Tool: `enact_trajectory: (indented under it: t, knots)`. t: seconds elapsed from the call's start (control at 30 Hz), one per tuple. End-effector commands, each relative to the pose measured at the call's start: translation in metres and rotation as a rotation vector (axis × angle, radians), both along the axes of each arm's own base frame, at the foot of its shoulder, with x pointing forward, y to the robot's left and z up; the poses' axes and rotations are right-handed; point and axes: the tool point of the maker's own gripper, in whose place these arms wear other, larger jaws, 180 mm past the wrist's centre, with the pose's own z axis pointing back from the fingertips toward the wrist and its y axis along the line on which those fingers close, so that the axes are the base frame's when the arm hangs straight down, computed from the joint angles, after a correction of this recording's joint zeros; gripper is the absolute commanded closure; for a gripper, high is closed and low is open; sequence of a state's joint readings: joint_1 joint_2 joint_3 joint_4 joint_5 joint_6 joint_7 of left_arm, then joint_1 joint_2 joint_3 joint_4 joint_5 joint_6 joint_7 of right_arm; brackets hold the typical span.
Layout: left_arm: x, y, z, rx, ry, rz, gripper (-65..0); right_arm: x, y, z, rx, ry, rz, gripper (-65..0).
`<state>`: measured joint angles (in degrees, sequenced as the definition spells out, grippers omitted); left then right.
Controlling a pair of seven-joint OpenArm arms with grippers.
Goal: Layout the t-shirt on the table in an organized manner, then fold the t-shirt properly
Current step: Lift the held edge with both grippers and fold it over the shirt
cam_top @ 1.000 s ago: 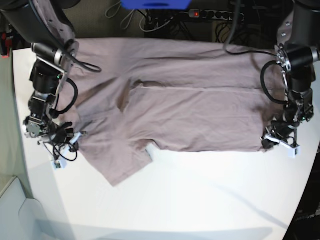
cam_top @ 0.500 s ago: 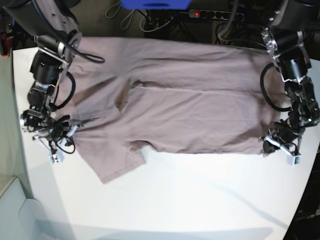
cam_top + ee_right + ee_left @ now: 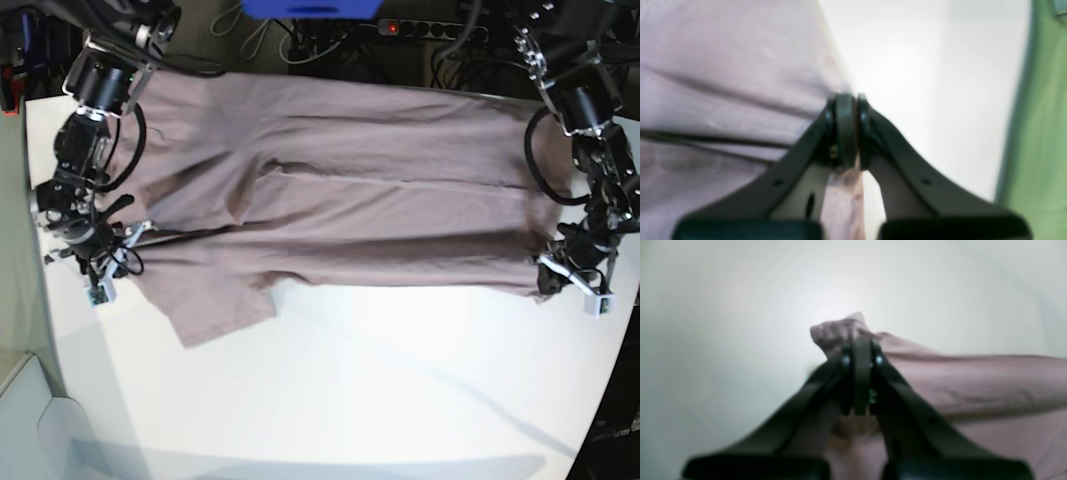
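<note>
A: What lies at the left of the base view?
B: The right hand (image 3: 125, 243), jaws pressed together on an edge of the t-shirt (image 3: 340, 190), beside a short sleeve that lies on the table (image 3: 360, 390).

A: And across the middle?
B: The mauve t-shirt spreads widthwise over the white table, creased along its length.

A: At the right?
B: The left hand (image 3: 552, 275), jaws clamped on a bunched corner of the cloth, near the table's edge.
</note>
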<state>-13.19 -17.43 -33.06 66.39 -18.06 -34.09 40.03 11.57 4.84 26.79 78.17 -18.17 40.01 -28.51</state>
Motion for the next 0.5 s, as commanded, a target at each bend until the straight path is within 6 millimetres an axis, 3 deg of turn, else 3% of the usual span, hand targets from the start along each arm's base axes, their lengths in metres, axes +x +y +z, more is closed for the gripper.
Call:
enact_trajectory:
  t: [0.0,0.13,0.33,0.47]
  knots:
    - [0.007,0.009,0.022,0.023,-0.068,0.008,-0.2,0.013,-0.002,0.028,-0.014,-0.093,0.005,0.0]
    - [0.005,-0.006,0.031,0.031,-0.105,-0.012,-0.2,-0.001,0.001,0.046,-0.062,-0.139,0.013,0.0]
    - [-0.010,-0.015,0.029,0.062,-0.053,-0.039,-0.2,-0.022,0.005,0.055,-0.099,-0.157,0.018,0.0]
    - [-0.027,-0.005,0.037,0.058,-0.085,0.015,-0.2,-0.039,0.005,0.052,-0.122,-0.141,0.023,0.0]
